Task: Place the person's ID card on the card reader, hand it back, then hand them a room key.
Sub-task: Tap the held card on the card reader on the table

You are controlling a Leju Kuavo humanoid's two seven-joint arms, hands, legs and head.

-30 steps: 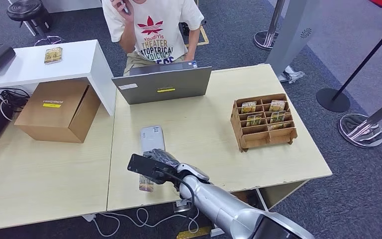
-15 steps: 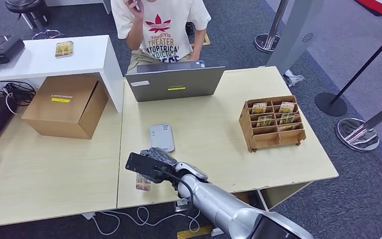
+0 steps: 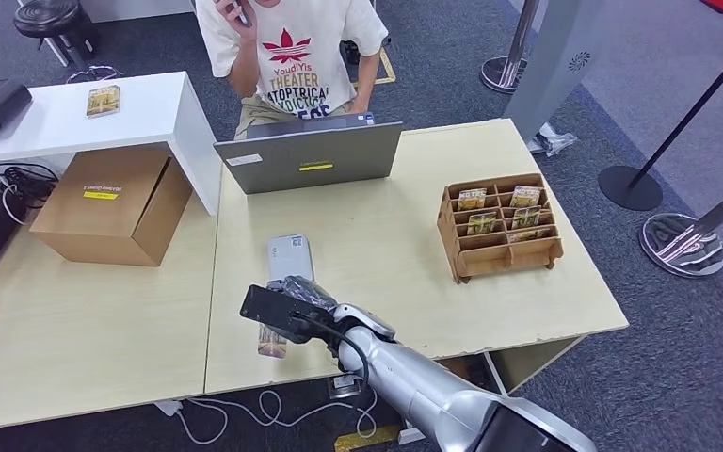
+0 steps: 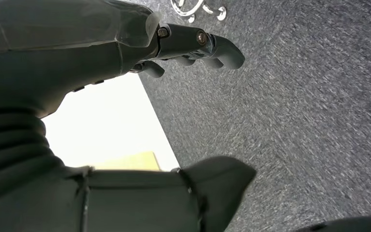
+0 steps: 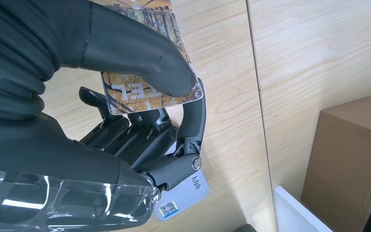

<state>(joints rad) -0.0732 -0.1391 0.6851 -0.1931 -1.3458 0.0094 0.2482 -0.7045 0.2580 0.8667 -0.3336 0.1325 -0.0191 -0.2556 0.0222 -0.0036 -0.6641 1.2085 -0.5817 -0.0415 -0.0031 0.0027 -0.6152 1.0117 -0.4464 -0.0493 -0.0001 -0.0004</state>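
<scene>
A grey laptop point(image 3: 307, 158) stands open on the wooden table point(image 3: 527, 292); a cardboard box point(image 3: 111, 207) sits beside a white shelf point(image 3: 141, 113).

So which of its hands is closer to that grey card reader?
Right. The right hand holds a card just beside the card reader; the left hand hangs over carpet, off the table.

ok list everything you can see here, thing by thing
card: 1, yellow-brown print, pinched in the right hand above the table's near edge
card reader: 1, pale grey, flat on the table beyond the right hand
laptop: 1, grey, open at the table's far edge
key rack: 1, brown, on the table's right part, cards in its far slots
cardboard box: 1, brown, on the left table
white shelf: 1, beside the box, a small card on it
person: 1, white printed shirt, behind the laptop
left hand: dark, over grey carpet
right hand: dark, grips the card
</scene>
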